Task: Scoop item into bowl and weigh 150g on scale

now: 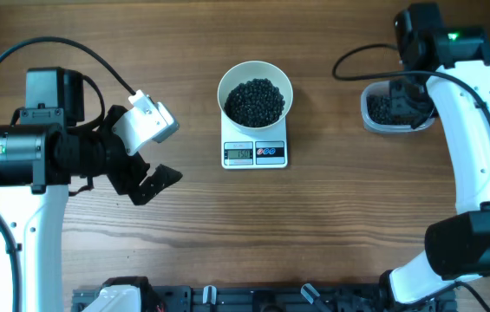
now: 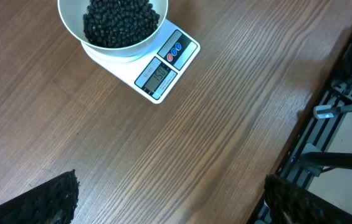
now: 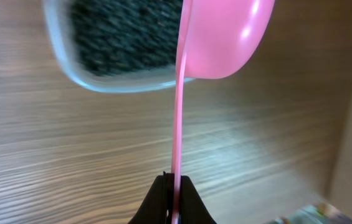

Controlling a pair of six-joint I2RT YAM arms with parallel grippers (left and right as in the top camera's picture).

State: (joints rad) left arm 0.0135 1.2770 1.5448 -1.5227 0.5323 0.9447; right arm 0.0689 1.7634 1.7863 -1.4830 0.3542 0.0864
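Observed: right claw (image 3: 172,183) clenched on pink scoop (image 3: 225,37) handle, cup over tub (image 3: 101,84); left claw (image 2: 169,196) released, idle; beads (image 1: 255,101) sit in bowl (image 1: 224,87) on scale (image 1: 255,153). Risk: another scoopful overshoots; thin handle twists, spilling beads onto surface (image 1: 357,217).

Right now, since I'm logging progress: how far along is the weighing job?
Done: the bowl sits on the scale, heaped with beans; the display seems near target, though hard to read. In hand: the right claw is shut on the pink scoop by the clear tub. The left claw is open, empty. Left: probably confirming the reading and parking the scoop.
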